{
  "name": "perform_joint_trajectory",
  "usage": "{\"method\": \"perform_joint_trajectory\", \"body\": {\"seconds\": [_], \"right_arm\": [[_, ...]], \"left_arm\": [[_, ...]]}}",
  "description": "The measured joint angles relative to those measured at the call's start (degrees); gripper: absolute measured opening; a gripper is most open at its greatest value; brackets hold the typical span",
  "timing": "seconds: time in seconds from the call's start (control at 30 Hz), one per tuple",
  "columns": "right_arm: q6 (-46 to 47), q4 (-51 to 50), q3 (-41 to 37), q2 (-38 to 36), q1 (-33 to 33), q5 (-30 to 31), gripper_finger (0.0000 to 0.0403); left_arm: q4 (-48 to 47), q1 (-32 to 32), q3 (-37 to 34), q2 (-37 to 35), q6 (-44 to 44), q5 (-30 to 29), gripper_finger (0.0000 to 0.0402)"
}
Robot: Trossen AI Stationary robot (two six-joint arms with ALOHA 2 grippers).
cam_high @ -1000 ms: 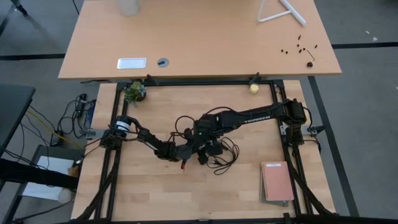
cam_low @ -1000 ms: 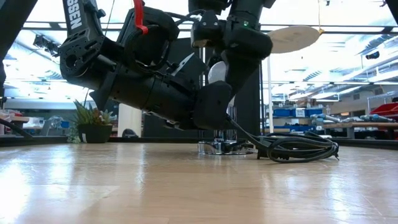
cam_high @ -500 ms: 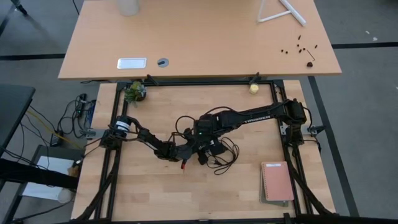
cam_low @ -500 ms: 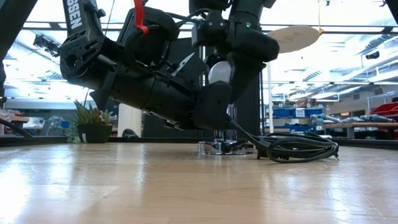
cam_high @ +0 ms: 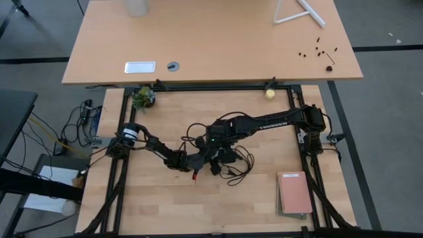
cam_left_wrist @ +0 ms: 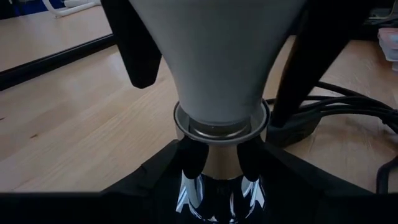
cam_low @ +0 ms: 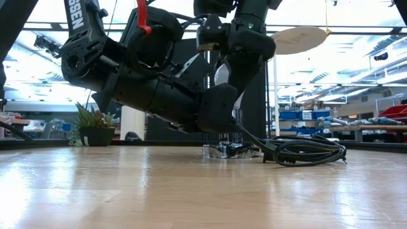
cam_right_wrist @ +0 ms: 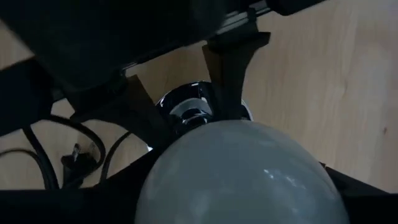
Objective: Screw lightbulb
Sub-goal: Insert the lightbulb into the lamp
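Left wrist view, lightbulb (cam_left_wrist: 217, 56) — seated in socket (cam_left_wrist: 221, 180)

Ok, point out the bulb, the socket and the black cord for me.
Bulb (cam_left_wrist: 217, 62), left wrist view: on its white tapering neck.
Socket (cam_left_wrist: 219, 190), left wrist view: on its shiny silver body, below the bulb.
Cord (cam_low: 305, 152), low view: on the coiled bundle lying on the table.

A small potted plant (cam_high: 143, 98), a yellowish ball (cam_high: 269, 94) and a pink notebook (cam_high: 294, 193) sit apart.
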Motion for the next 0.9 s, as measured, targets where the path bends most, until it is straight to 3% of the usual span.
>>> {"method": "perform_joint_trajectory", "body": {"seconds": [0.23,0.7,0.9], "right_arm": [[13.73,0.14,-0.04,0.00,0.00,0.07,0.0253],[51.16,-0.02,-0.09,0.09,0.13,3.43,0.0262],[57.59,0.39,-0.09,0.14,0.15,4.50,0.0266]], "left_arm": [[0.00,0.00,0.00,0.00,-0.22,-0.02,0.0202],[-0.13,0.02,-0.04,0.00,-1.49,-0.34,0.0202],[-0.15,0.02,-0.09,0.00,-1.42,-0.35,0.0202]]}}
